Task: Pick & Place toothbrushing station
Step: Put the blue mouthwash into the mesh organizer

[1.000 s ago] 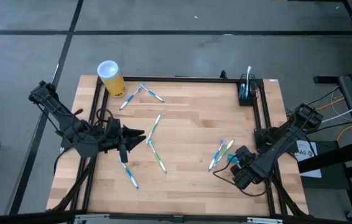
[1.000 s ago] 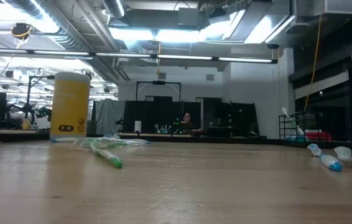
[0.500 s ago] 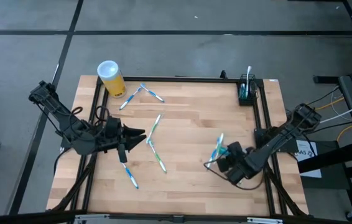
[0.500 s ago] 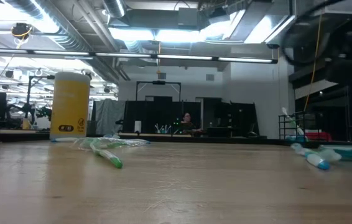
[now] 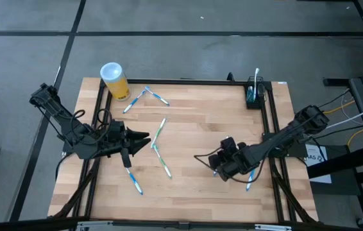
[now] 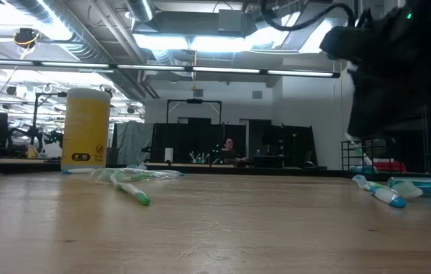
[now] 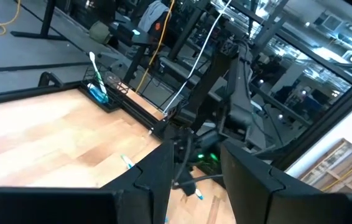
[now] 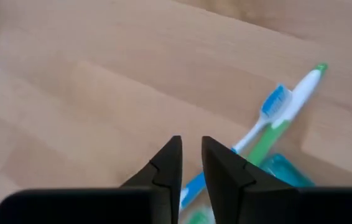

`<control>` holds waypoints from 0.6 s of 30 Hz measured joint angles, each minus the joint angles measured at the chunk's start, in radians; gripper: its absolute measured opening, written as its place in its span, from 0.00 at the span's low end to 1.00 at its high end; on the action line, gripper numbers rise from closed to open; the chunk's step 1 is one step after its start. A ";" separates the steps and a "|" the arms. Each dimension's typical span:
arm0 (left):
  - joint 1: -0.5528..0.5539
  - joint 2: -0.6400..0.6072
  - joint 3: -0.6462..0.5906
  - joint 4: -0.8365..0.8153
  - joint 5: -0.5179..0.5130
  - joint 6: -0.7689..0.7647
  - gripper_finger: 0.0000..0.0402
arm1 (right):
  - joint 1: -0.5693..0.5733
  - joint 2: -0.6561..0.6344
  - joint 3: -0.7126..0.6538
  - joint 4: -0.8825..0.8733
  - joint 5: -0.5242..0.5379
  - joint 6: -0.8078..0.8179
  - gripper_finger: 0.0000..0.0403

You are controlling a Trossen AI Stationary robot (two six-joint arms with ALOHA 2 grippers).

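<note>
The toothbrushing station [image 5: 254, 95] is a small black holder standing at the table's far right corner with a white and a blue toothbrush upright in it; it also shows in the left wrist view [image 7: 99, 94]. My right gripper [image 5: 219, 168] hovers over loose toothbrushes at the table's right middle, well short of the station. Its fingers [image 8: 190, 146] stand a narrow gap apart with a blue toothbrush's handle showing between them, and a blue-green toothbrush [image 8: 275, 115] lies just beside them. My left gripper [image 5: 142, 139] waits open and empty at the table's left middle.
A yellow cup with a white lid [image 5: 114, 80] stands at the far left corner. Loose toothbrushes lie near it [image 5: 146, 96], in the middle [image 5: 159, 146], at the near left [image 5: 133, 179] and at the near right [image 5: 249, 184]. A black frame edges the table.
My right gripper has swung from the table's right edge toward the table's middle, coming over the loose toothbrushes there. These toothbrushes have shifted on the table, and one now lies nearer the near right. My left arm has kept still.
</note>
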 joint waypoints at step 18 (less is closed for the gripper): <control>-0.006 -0.004 0.000 -0.002 0.144 0.102 0.32 | 0.147 0.025 0.039 -0.380 -0.285 0.549 0.15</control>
